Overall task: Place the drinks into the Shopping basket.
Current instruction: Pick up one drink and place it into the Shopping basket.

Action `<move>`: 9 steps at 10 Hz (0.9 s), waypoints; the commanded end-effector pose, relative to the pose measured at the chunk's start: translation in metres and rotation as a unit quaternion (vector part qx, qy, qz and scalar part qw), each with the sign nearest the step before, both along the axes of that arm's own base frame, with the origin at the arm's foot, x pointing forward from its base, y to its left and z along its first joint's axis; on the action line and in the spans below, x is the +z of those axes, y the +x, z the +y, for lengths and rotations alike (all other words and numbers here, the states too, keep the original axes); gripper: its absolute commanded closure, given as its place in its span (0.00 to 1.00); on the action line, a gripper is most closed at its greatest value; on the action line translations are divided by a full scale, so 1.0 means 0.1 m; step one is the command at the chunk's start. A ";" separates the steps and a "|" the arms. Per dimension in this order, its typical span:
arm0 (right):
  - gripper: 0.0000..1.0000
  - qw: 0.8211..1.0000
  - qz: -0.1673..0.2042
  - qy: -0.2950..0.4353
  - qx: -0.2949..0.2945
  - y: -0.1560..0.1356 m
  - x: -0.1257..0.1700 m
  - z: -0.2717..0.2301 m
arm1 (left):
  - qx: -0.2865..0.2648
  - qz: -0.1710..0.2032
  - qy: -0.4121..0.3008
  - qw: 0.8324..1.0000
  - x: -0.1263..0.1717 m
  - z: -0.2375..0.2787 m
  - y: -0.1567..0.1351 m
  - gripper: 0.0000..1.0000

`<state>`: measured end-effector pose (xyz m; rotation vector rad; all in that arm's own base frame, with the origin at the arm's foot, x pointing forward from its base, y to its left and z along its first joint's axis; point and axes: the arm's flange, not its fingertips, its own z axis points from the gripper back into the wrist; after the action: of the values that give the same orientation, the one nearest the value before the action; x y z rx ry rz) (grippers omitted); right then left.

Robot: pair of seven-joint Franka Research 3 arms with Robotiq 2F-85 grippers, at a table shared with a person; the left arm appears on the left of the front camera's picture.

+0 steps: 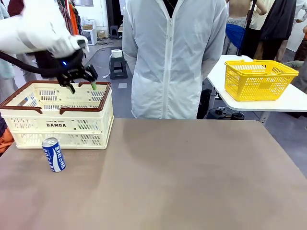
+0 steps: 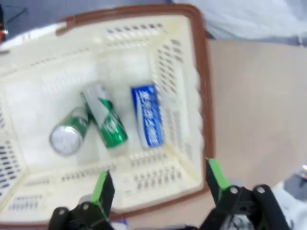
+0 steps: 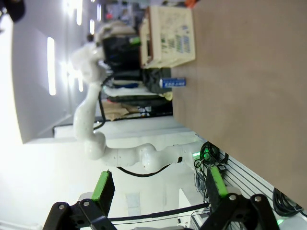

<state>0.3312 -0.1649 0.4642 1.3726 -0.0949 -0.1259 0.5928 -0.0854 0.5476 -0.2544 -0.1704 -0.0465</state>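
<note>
We see a broad brown table [image 1: 192,177] with a matte, smooth top, its near edge cut off by the front view. At its far left stands the Shopping basket [image 1: 60,125], a cream slotted plastic crate with a brown rim; its walls hide the contents from the front. Above it hangs the left gripper [image 1: 82,86], jaws spread wide and holding nothing. In the left wrist view, three cans lie inside on the basket floor, all blurred: a blue can [image 2: 146,115] lying flat beside one side wall with its long axis parallel to that wall, a slim green can [image 2: 106,120] lying slantwise next to it, and a second green can [image 2: 67,135] tipped with its silver top toward the camera. Another blue can [image 1: 53,154] stands upright on the table, just in front of the basket. The right gripper [image 3: 158,189] is also spread, well off the table's edge, empty
</note>
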 end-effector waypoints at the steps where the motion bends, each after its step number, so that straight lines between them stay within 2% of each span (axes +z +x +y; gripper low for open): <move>1: 0.00 1.000 0.007 -0.001 0.003 0.00 0.05 -0.01 | -0.039 0.017 -0.052 0.998 0.26 0.34 -0.50 0.00; 2: 0.00 1.000 0.007 -0.001 0.003 0.00 0.05 -0.01 | -0.056 0.013 -0.076 0.995 0.34 0.54 -0.70 0.00; 3: 0.00 1.000 0.007 -0.001 0.003 0.00 0.05 -0.01 | -0.086 0.026 -0.102 0.991 0.34 0.77 -0.88 0.00; 4: 0.00 1.000 0.007 -0.001 0.003 0.00 0.05 -0.01 | -0.169 0.066 -0.134 0.974 0.30 1.10 -1.07 0.00; 5: 0.00 1.000 0.007 -0.001 0.003 0.00 0.05 -0.01 | -0.195 0.061 -0.221 0.954 0.24 1.54 -1.22 0.00; 6: 0.00 1.000 0.007 -0.001 0.003 0.00 0.05 -0.01 | -0.254 0.060 -0.290 0.921 0.14 1.90 -1.37 0.00; 7: 0.00 1.000 0.007 -0.001 0.003 0.00 0.05 -0.01 | -0.266 0.020 -0.364 0.892 -0.03 2.26 -1.59 0.00; 8: 0.00 1.000 0.007 -0.001 0.003 0.00 0.05 -0.01 | -0.248 -0.041 -0.441 0.862 -0.27 2.60 -1.84 0.00; 9: 0.00 1.000 0.007 -0.001 0.003 0.00 0.05 -0.01 | -0.233 -0.086 -0.481 0.841 -0.49 2.83 -2.05 0.00</move>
<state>0.3321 -0.1656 0.4650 1.3708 -0.0953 -0.1250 0.3902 0.1869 0.5179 -1.1750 -0.2605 -0.5029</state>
